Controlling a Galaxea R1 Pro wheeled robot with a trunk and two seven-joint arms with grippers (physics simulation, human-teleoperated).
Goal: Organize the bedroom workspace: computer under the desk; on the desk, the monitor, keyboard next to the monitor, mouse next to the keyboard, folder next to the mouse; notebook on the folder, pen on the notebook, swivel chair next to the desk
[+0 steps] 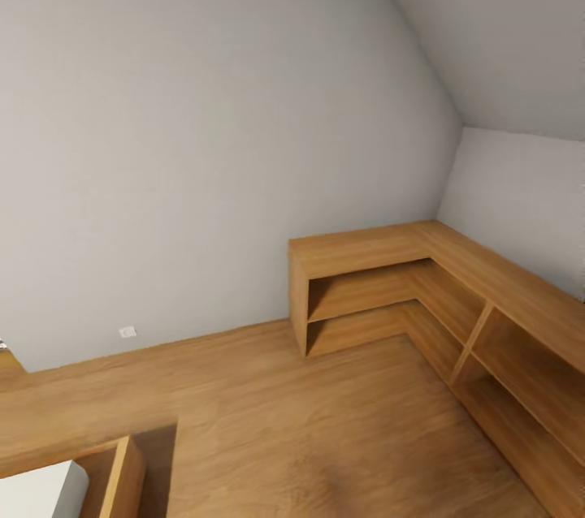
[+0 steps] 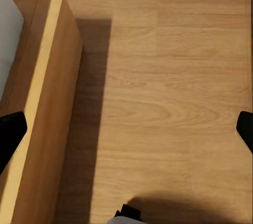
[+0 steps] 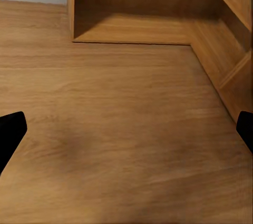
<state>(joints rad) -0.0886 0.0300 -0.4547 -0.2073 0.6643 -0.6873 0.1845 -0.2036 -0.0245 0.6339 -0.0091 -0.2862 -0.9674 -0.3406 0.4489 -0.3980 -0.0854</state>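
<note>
We face an L-shaped wooden shelf [image 1: 455,282] — both claws, left [image 2: 126,129] and right [image 3: 126,129], spread apart, empty; no task item present to assess for grip.

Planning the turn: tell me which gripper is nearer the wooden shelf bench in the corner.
Right. The right gripper hangs over bare floor with the shelf bench just ahead. The left gripper hangs beside a wooden frame on the room's other side.

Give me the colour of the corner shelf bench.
Light, warm wood-brown shelf bench, close in tone to the floor; head view shows it best.
</note>
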